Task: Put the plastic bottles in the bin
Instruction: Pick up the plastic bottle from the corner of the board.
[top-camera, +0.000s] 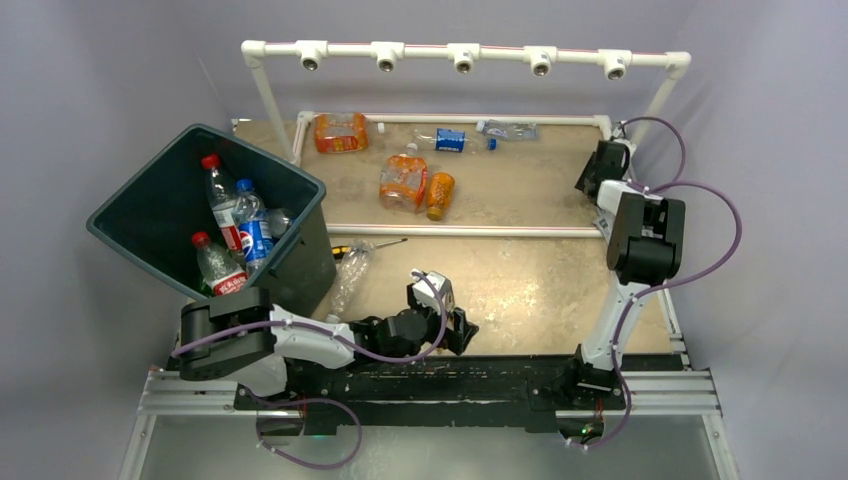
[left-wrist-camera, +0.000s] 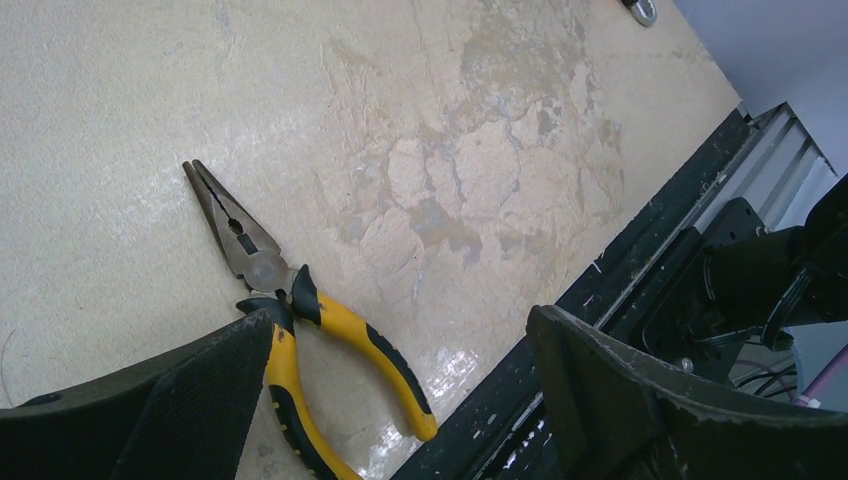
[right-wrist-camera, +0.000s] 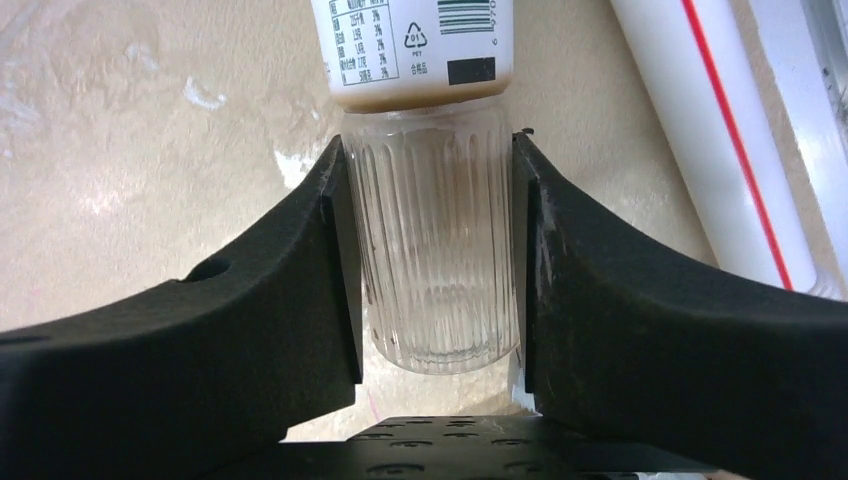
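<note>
Clamping clear ribbed bottle (right-wrist-camera: 435, 260) in right gripper (right-wrist-camera: 428, 150), pads touching both sides, flat on desk (right-wrist-camera: 120, 150) beside white pipe (right-wrist-camera: 680, 120). Holding nothing in left gripper (left-wrist-camera: 400, 330), wide open above yellow-handled pliers (left-wrist-camera: 250, 262). Seeing other bottles (top-camera: 235, 215) inside bin (top-camera: 130, 225), far left.

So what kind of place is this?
Likely a robotics test lab: two robot arms bolted at the table edge, a white pipe frame over it, and plastic bottles scattered near a bin.

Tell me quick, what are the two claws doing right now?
Left claw: open, holding nothing.
Right claw: closed on a clear bottle.
</note>
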